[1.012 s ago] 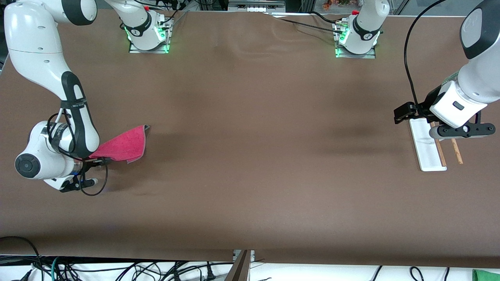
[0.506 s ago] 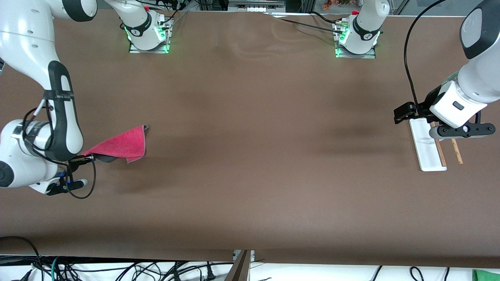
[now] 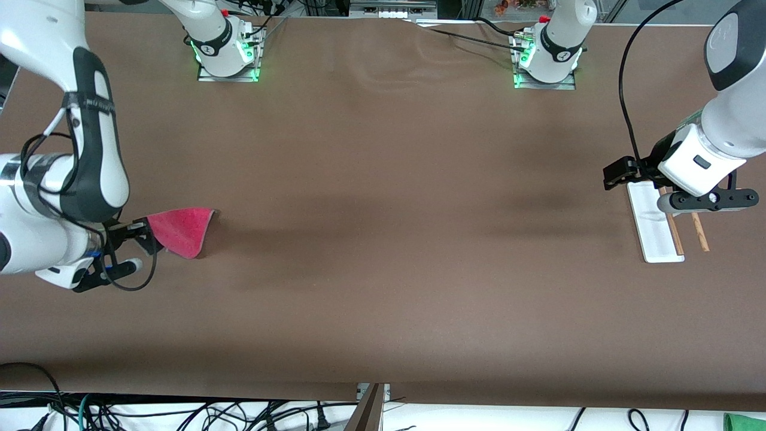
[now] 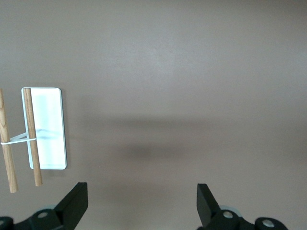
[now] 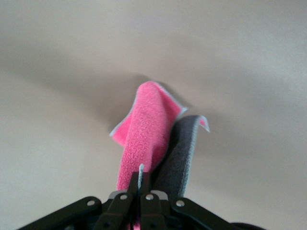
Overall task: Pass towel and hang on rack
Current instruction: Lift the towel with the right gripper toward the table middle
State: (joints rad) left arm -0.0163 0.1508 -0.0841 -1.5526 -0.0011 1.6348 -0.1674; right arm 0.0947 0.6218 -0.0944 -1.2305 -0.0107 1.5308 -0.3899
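While right gripper [image 3: 139, 233] pinches the towel [image 3: 179, 230] by one edge at the right arm's end of the surface [image 3: 383, 269], cloth droops, lowest corner at or just off the surface (cannot tell). Risk: thin pinch may slip in transit. Left gripper [image 3: 649, 179] waits, jaws wide and empty, over the rack [image 3: 655, 230].

The towel [image 3: 179, 230] is a bright pink-red on top with a dark grey underside and a thin pale grey trim along the edge, kinda fuzzy looking. The rack [image 3: 655, 230] has a plain white base and two light brown wooden rods. The bench [image 3: 383, 239] is a flat matte brown all over, no pattern. Both arms are white with black bits.
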